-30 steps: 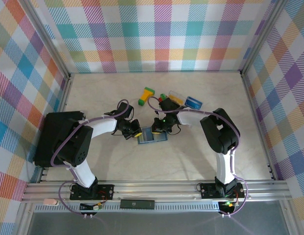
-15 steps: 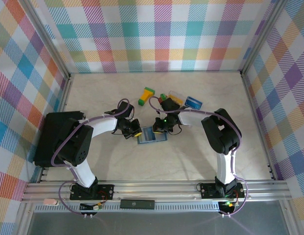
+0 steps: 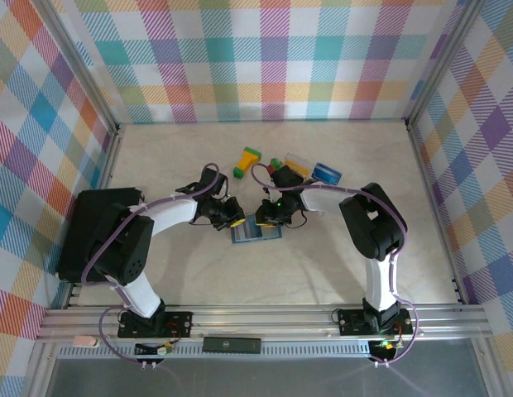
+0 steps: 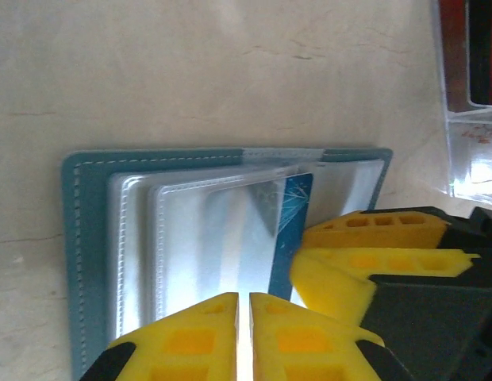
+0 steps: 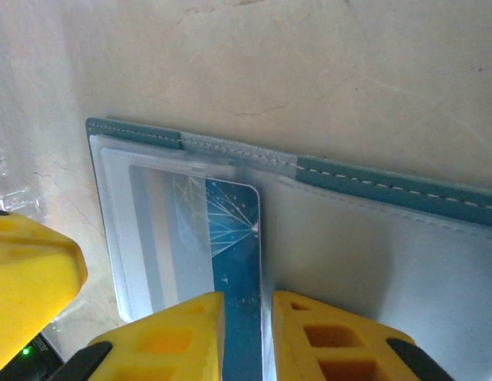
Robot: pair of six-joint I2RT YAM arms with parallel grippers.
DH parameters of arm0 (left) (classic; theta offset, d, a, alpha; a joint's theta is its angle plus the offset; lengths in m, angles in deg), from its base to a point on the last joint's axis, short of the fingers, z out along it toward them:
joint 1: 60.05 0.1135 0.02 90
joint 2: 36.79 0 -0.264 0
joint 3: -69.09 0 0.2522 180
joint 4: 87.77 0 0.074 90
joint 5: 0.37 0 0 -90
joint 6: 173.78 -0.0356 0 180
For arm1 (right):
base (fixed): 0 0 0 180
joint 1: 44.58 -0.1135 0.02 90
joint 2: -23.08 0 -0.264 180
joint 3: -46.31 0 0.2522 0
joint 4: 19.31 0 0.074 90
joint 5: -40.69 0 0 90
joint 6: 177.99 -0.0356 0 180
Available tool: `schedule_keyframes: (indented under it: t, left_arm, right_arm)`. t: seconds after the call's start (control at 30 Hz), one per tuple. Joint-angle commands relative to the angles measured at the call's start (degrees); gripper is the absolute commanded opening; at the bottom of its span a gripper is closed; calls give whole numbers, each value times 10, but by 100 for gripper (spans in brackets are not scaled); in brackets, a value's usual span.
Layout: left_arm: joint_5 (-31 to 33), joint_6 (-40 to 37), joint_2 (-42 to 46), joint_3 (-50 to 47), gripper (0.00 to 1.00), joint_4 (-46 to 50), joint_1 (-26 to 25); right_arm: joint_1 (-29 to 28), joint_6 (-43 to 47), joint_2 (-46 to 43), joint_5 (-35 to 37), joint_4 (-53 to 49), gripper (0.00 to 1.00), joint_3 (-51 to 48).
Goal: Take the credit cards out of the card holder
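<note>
1. The open card holder [image 3: 258, 234] is lying flat mid-table between both claws, its long axis running left to right.
2. The left claw [image 4: 244, 321] is clenching almost shut over a clear sleeve [image 4: 206, 238]; whether it is pinching the sleeve, I cannot tell.
3. The right claw [image 5: 247, 329], fingers narrowly parted, is straddling a blue card [image 5: 230, 230] that is sticking out of the sleeve.
4. A yellow-and-green block [image 3: 249, 160] is lying beyond, well apart.

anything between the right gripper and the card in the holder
Only the clear sleeve, which covers part of the card. The card's right edge looks bare and runs into the gap of the right gripper; nothing else visible lies between them.
</note>
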Motion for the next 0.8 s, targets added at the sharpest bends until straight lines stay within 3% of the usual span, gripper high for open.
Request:
schedule_keyframes:
  t: [0.0,0.77]
  left_arm:
    - [-14,10,-19,8,11,-12,-6]
    - [56,-3,-53,-20,9,40,-5]
  right_arm:
    - [4,10,15,-13,-11,23,9]
    - [4,3,17,-30,12,21,-3]
